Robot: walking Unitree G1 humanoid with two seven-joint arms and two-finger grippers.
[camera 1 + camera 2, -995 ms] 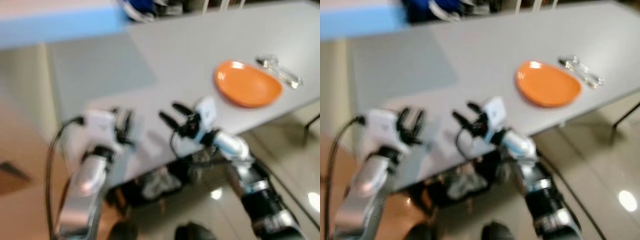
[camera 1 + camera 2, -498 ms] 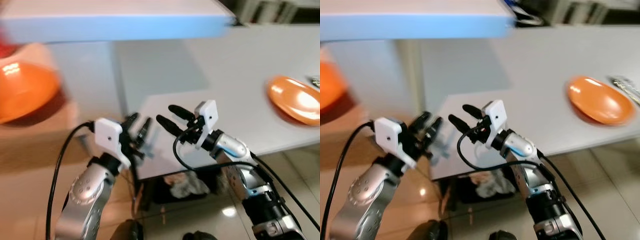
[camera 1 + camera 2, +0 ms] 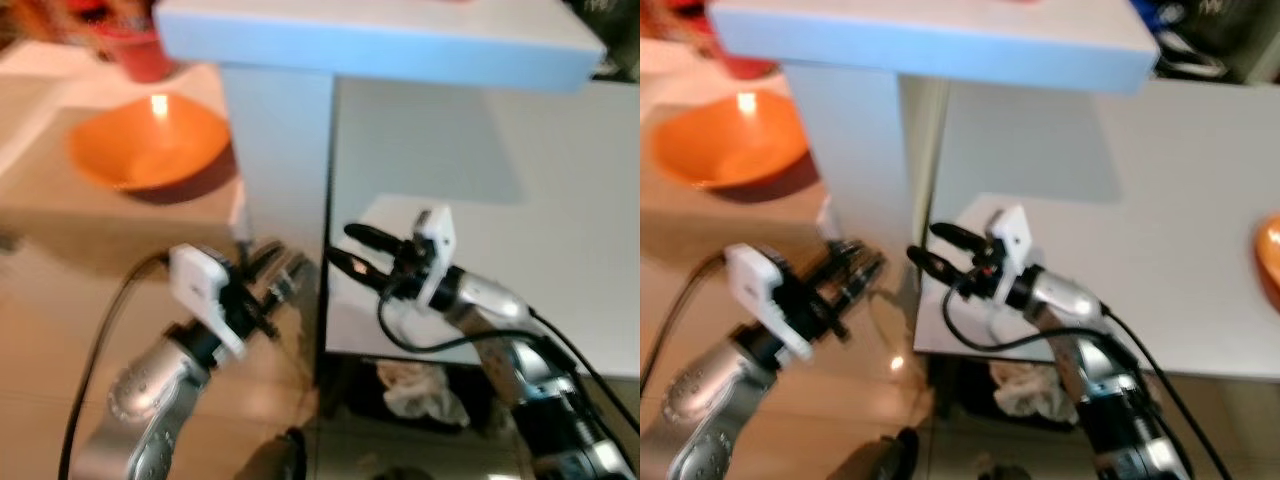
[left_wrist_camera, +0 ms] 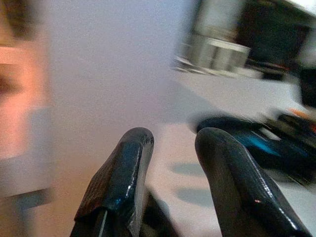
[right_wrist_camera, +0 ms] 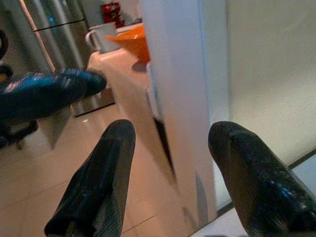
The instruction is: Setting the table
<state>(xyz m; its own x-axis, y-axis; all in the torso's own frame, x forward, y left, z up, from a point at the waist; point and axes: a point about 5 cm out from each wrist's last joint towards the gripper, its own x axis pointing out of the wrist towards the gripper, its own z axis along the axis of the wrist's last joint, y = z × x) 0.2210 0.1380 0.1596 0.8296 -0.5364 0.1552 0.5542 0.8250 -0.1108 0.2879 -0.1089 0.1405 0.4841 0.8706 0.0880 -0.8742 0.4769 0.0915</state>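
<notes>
Right end effector point(image 3: 352, 250) held level, fingers spread, beside left end effector point(image 3: 282, 275)

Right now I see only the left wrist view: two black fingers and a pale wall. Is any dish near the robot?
Observer: Yes. A round orange bowl sits on the beige counter, ahead on the robot's left.
Operator: Where is the left hand compared with it?
Observer: The left hand hovers lower and nearer to the robot, in front of the pale blue column.
Operator: And the right hand?
Observer: The right hand is open and empty, above the near corner of the flat grey table.
</notes>
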